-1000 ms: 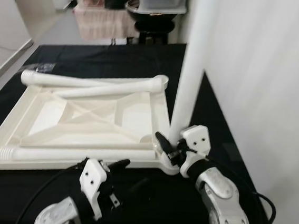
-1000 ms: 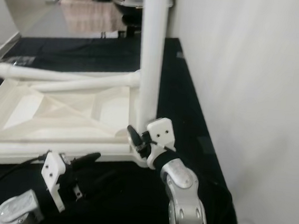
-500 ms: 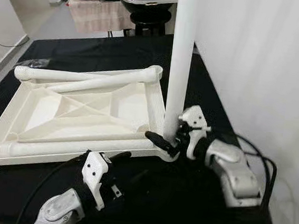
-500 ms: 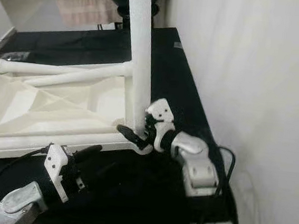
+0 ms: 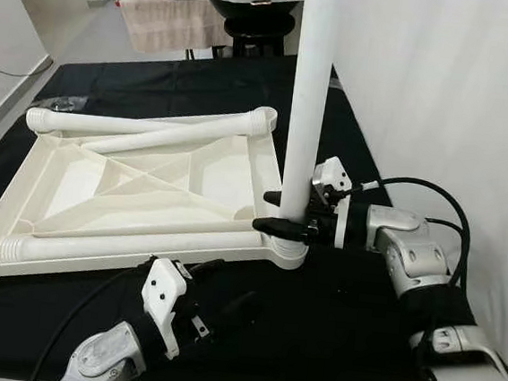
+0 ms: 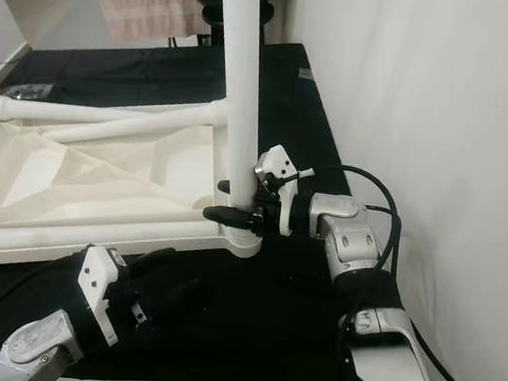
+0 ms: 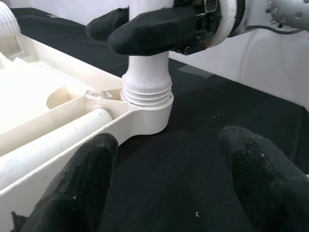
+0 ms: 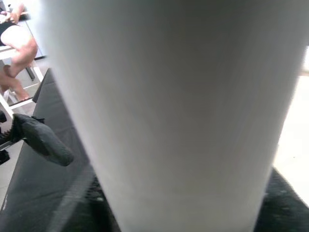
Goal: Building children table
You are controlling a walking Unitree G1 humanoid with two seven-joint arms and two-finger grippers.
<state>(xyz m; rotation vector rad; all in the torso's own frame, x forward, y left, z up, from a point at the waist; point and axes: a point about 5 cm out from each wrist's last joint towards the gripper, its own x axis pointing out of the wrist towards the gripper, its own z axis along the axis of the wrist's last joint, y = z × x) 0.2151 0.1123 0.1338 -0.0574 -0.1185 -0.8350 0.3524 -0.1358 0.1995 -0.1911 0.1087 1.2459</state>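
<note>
A black-covered counter stands against a white wall and carries the parts of a white plastic children's table. The tabletop lies upside down across the middle of the counter, its underside showing a raised rim and diagonal ribs that cross in an X, with round sockets at its corners. One leg, a smooth white tube, stands upright in the corner socket nearest the wall; the left wrist view shows a ribbed, threaded collar at the leg's foot sitting in that socket. Three more legs lie loose on the upturned top: two along its far edge, one angled across the other, and one along the near edge.

The right gripper reaches in sideways from the wall side, its silver arm trailing a black cable, and its jaws are clamped on the upright leg just above the socket, one black finger on each side of the tube.

The left gripper hovers low over the black cloth just in front of the tabletop's near edge, jaws apart and holding nothing, pointing toward the socketed corner.

In the right wrist view, a seated person's bare legs appear beyond the counter's end.
</note>
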